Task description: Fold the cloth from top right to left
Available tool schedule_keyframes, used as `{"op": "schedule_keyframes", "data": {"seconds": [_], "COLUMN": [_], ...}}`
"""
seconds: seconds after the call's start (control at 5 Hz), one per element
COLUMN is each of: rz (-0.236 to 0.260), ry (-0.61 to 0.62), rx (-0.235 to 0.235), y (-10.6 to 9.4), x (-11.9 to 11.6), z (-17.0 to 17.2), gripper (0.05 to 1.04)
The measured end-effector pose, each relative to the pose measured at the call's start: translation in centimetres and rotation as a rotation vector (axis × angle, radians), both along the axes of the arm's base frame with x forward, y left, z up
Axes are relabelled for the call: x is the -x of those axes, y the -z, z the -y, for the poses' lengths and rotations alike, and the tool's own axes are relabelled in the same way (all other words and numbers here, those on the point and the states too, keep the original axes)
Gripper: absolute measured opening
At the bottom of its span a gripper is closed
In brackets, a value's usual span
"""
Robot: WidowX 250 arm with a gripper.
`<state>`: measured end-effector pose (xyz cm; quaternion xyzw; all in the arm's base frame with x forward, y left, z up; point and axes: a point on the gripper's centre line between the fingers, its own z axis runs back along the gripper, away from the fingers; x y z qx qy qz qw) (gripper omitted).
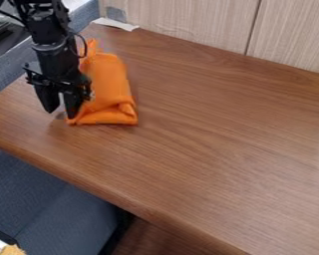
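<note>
Item: orange cloth, one piece, lying near the left edge of the tabletop, its narrow upper end towards the far left corner. Long axis: from that corner towards the near edge. Condition: layered, with a bunched fold at the near end; apparently folded at least in part.

Item: hand, black, two-fingered, pointing down at the cloth's left side, by its near end. Fingers moderately parted, bare wood visible between the tips; nothing seen in their hold. Inner finger right at the cloth's border; whether it presses on the fabric cannot be told.

Governing relation: bulk of the cloth immediately right of the hand, long side alongside it. Assessment: fold probably near completion; withdrawal best made upward and leftward, since a rightward drag could rumple the layers.
</note>
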<state>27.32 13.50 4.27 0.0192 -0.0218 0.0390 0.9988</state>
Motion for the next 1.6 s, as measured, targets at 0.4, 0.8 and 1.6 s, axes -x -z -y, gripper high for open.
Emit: {"op": "schedule_keyframes", "data": {"seconds": [0.4, 0.8, 1.6], "rz": [0.046, 0.144, 0.205], "ry": [0.026, 0.037, 0.043], "rx": [-0.006, 0.022, 0.000], "y": [-2.9, -9.1, -11.9], "x": [-0.4, -1.0, -0.6], "z": [0.9, 1.8, 1.9], "gripper": [1.005, 1.000, 1.000]}}
